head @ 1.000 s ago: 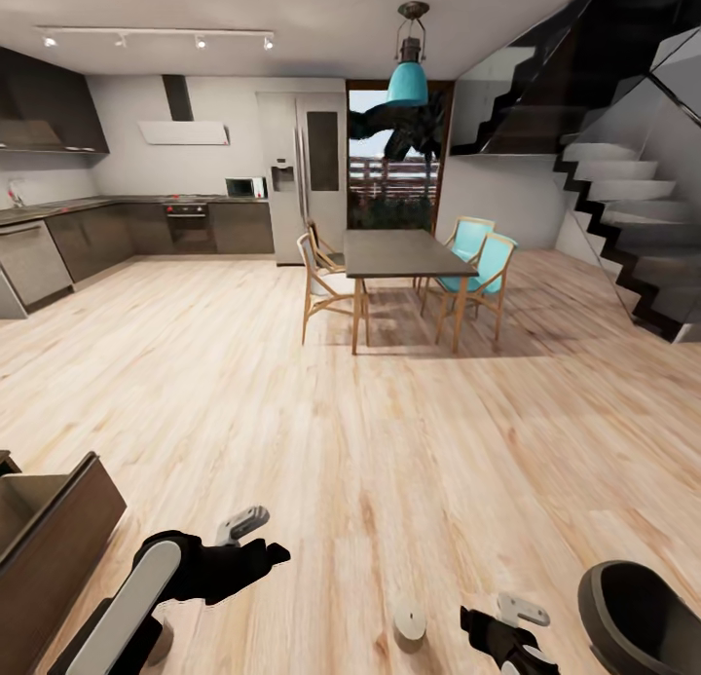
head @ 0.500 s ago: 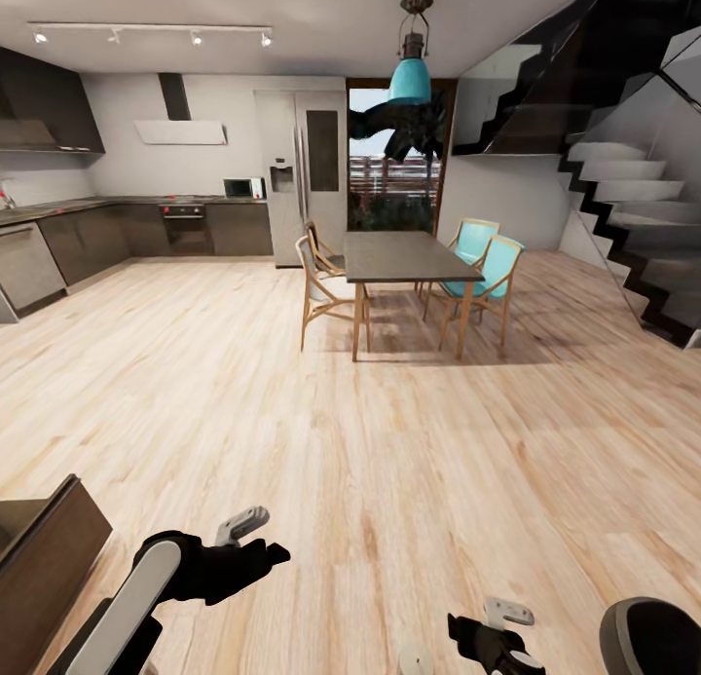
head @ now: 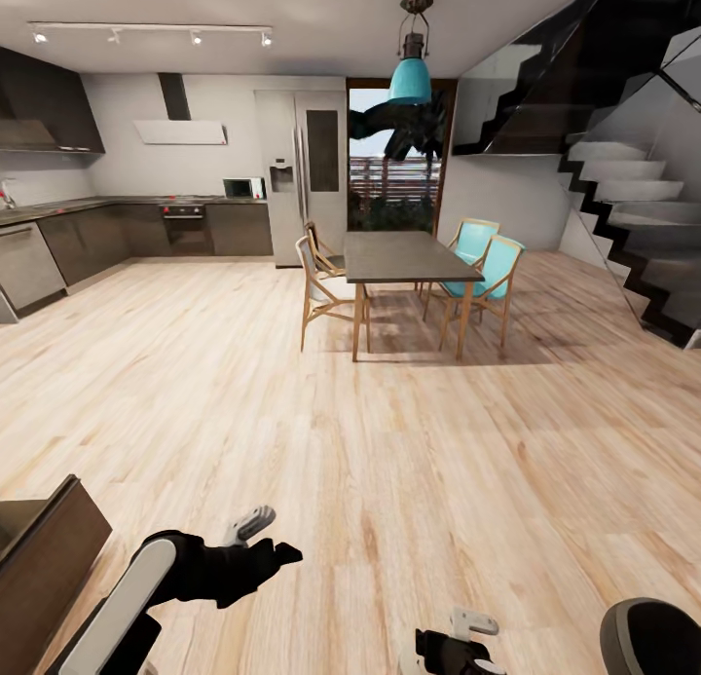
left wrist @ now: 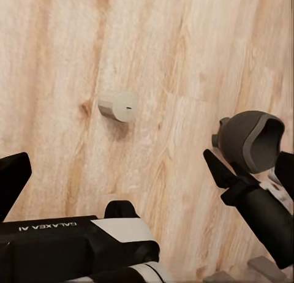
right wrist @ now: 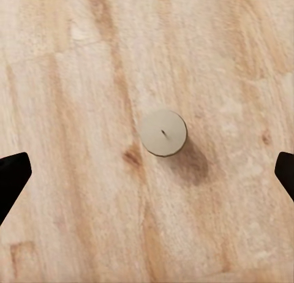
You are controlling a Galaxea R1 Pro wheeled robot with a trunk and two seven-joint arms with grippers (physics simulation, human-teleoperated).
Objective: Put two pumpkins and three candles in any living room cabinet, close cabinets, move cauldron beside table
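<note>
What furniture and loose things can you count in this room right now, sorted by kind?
Candle: 1
Cauldron: 1
Dining table: 1
Chairs: 4, two turquoise, two pale
Hanging lamp: 1
Total: 8

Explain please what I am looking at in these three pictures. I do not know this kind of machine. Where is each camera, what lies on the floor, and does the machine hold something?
This is a simulated wheeled robot with two arms in an open house. The wide picture comes from a camera on its head: you see the wood floor, a dining table with chairs, a kitchen and stairs. The left arm and the right gripper reach in from below. At the lower left is a corner of the dark brown cabinet; at the lower right, the dark cauldron.

The other two pictures come from cameras near each gripper, looking down. The right one shows a candle standing upright on the floor, between its two black fingers, which are spread wide. The left one shows the same candle, the cauldron and the right arm.

Nothing is held.
</note>
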